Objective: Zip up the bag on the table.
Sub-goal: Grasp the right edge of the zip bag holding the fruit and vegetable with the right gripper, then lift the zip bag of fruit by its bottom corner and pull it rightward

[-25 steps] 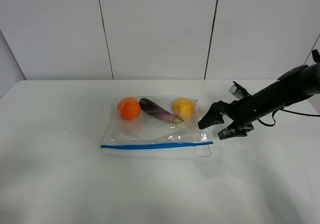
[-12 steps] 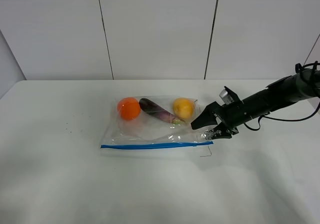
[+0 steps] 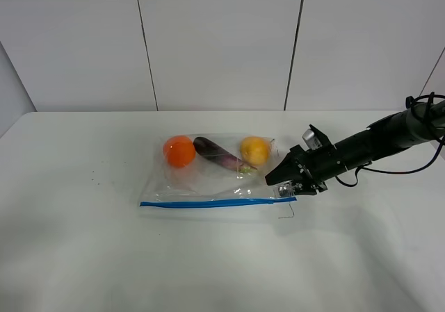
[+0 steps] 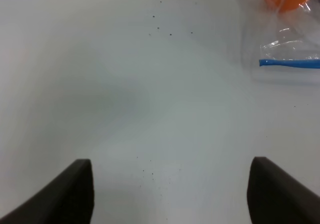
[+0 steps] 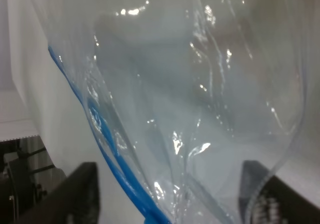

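Observation:
The clear bag (image 3: 215, 176) lies flat on the white table (image 3: 83, 242), its blue zipper strip (image 3: 215, 202) along the near edge. Inside are an orange (image 3: 179, 151), a purple eggplant (image 3: 221, 155) and a yellow fruit (image 3: 254, 149). My right gripper (image 3: 280, 183) is open at the bag's right end, its jaws on either side of the corner by the zipper's end. The right wrist view shows crinkly plastic (image 5: 200, 84) and the blue strip (image 5: 105, 134) between the fingers (image 5: 82, 194). My left gripper (image 4: 170, 194) is open and empty over bare table, with the bag's left corner (image 4: 290, 63) beyond it.
A white panelled wall (image 3: 222, 41) stands behind the table's far edge. The right arm (image 3: 375, 142) reaches in from the right side, trailing a cable. Tiny dark specks (image 4: 165, 29) dot the tabletop left of the bag.
My right gripper has moved left from beside the bag and now straddles the bag's right corner. The bag and its contents have not moved.

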Action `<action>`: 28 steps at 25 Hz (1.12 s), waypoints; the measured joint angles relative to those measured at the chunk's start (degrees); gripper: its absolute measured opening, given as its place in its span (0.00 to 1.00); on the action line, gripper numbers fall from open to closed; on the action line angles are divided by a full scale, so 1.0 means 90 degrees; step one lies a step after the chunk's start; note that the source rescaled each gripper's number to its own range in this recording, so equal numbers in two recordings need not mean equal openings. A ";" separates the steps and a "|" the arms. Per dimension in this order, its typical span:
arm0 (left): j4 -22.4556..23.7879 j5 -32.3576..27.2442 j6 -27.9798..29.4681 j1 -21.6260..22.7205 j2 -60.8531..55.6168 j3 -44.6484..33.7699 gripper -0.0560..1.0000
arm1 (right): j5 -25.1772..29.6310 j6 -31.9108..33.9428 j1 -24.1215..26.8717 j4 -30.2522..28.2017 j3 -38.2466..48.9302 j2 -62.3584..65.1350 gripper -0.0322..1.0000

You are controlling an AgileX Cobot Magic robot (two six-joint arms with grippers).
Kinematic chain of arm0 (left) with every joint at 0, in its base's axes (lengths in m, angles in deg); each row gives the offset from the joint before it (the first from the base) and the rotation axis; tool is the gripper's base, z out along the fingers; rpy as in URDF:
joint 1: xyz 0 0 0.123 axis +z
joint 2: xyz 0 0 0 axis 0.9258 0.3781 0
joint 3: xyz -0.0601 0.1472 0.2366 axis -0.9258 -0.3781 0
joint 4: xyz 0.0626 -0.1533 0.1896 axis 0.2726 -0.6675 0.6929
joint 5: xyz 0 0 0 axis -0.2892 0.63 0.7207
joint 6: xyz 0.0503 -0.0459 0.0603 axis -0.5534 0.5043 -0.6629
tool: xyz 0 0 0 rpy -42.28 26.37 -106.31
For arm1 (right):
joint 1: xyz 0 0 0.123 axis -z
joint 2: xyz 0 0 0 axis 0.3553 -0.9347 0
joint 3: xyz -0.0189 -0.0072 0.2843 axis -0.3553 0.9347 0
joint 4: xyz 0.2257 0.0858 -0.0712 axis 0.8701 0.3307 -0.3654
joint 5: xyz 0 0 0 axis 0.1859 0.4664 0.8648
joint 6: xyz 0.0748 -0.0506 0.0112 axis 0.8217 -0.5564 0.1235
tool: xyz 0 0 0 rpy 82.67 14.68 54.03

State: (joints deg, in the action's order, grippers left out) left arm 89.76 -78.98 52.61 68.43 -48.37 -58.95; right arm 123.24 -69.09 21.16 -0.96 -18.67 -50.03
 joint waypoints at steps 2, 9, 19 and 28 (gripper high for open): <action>0.0000 0.0000 0.0000 0.0000 0.0000 0.0000 0.90 | 0.0000 0.0000 0.0000 -0.0006 0.0000 0.0000 0.59; 0.0000 0.0000 0.0000 0.0000 0.0000 0.0000 0.90 | 0.0000 0.0006 0.0000 -0.0047 -0.0005 -0.0071 0.49; 0.0000 0.0000 0.0000 0.0000 0.0000 0.0000 0.90 | 0.0076 0.0011 0.0022 -0.0040 -0.0005 -0.0071 0.03; 0.0000 0.0000 0.0000 0.0000 0.0000 0.0000 0.90 | 0.0696 0.0605 0.0022 0.0491 -0.0005 -0.0071 0.03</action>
State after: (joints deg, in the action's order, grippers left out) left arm 89.76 -78.98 52.61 68.43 -48.37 -58.95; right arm 129.51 -63.64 21.36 3.46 -18.71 -50.66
